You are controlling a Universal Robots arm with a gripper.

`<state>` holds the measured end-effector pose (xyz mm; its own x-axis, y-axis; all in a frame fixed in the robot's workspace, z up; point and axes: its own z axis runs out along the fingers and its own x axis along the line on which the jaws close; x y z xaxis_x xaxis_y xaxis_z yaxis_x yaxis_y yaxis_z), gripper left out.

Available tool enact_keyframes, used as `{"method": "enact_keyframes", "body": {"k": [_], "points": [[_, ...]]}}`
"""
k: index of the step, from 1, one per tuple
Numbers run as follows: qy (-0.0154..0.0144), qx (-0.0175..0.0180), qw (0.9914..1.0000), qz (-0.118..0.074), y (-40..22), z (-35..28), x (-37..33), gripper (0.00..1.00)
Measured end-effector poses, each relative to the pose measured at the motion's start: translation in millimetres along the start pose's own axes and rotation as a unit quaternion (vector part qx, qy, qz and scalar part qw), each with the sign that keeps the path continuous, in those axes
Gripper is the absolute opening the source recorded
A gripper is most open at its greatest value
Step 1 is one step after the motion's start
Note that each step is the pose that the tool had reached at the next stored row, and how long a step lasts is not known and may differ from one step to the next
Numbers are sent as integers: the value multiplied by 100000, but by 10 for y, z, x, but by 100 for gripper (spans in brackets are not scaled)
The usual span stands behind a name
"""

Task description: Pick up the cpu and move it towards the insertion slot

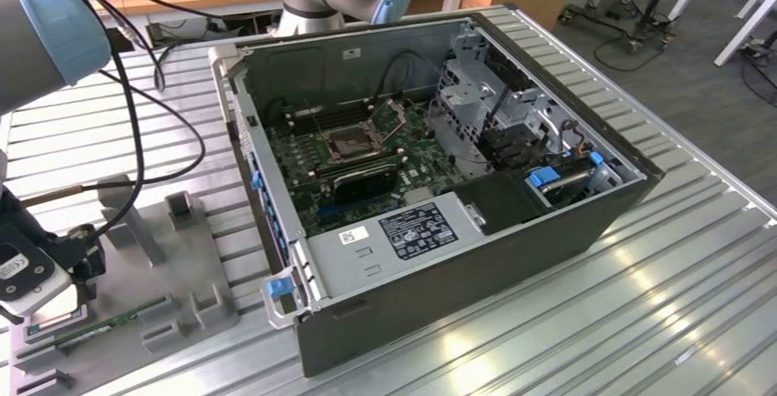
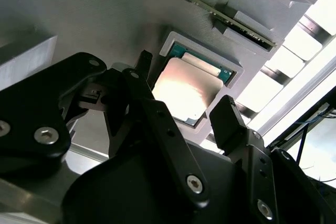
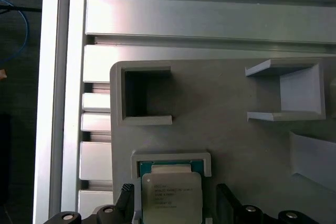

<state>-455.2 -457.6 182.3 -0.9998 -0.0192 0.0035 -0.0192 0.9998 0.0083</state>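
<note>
The cpu is a flat square chip with a silvery top and a thin green rim. It lies in a shallow square recess of a grey holder plate, and the second wrist view also shows the cpu. My gripper hangs just above it, open. One black fingertip stands on each side of the chip, apart from its edges, with nothing held. The insertion slot, a silvery frame with a dark centre, sits on the green motherboard inside the open computer case, far to the exterior view's right of my wrist.
A long green memory stick lies on the holder plate beside the chip's recess. Raised grey brackets stand on the plate. The case walls, drive cage and cables surround the motherboard. The work table is ribbed aluminium.
</note>
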Motion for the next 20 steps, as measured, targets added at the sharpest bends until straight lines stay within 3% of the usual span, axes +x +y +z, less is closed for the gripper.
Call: {"method": "enact_keyframes", "body": {"k": [8,10,11,20], "points": [[1,1,100000,0,0,1,0,72],[1,2,100000,3,0,1,0,70],[-1,0,100000,2,0,1,0,64],[-1,0,100000,0,0,2,0,64]]}}
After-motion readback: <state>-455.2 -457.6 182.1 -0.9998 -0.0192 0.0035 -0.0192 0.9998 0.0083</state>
